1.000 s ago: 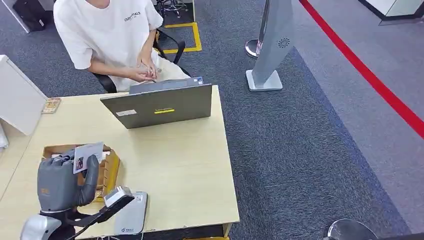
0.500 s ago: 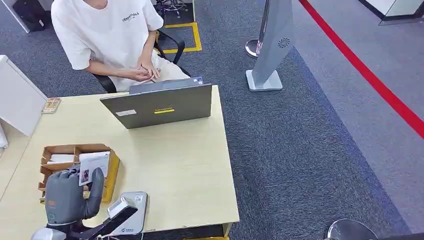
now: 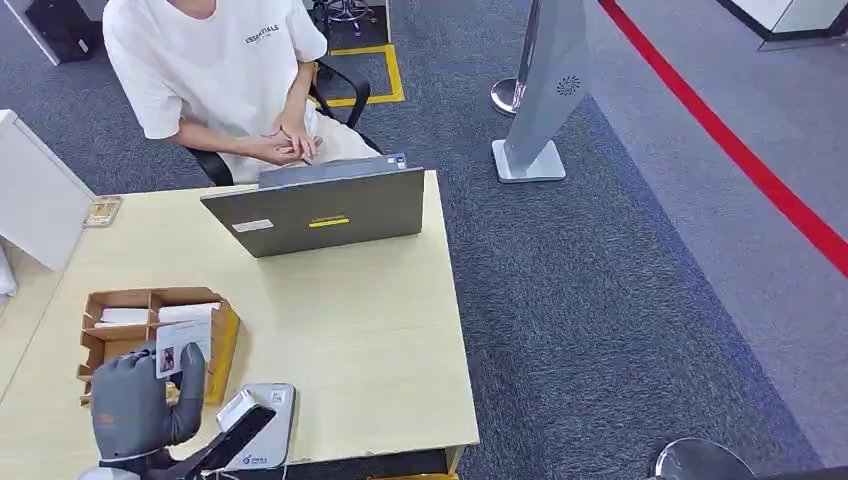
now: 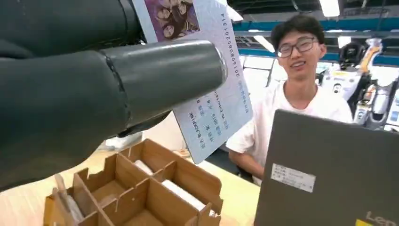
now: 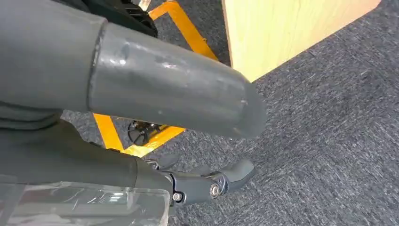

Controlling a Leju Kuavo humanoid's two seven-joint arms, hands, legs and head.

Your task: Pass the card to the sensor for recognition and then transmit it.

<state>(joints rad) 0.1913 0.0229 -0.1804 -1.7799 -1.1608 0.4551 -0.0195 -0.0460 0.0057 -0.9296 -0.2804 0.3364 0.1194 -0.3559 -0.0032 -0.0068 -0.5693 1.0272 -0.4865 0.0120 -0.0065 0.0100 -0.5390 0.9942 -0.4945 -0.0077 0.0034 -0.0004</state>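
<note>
My left hand [image 3: 135,402] is raised over the table's near left corner, pinching a white card [image 3: 178,345] with a small photo between thumb and fingers. In the left wrist view the card [image 4: 214,84] sticks out past the thumb [image 4: 160,80], printed face showing. The white card sensor [image 3: 262,428] lies flat at the table's front edge, just right of the hand, with my left wrist's dark angled camera mount [image 3: 228,440] above it. My right hand [image 5: 141,117] hangs beside the table over the carpet, fingers apart and holding nothing.
A brown cardboard divider box [image 3: 120,312] with white cards sits behind my left hand. A grey laptop [image 3: 318,208] stands at the table's far edge. Behind it a person in a white shirt [image 3: 215,70] sits on a chair. A grey stand [image 3: 545,90] rises from the carpet.
My left hand has moved down and toward the table's front edge with the card, away from over the box and closer to the sensor.
</note>
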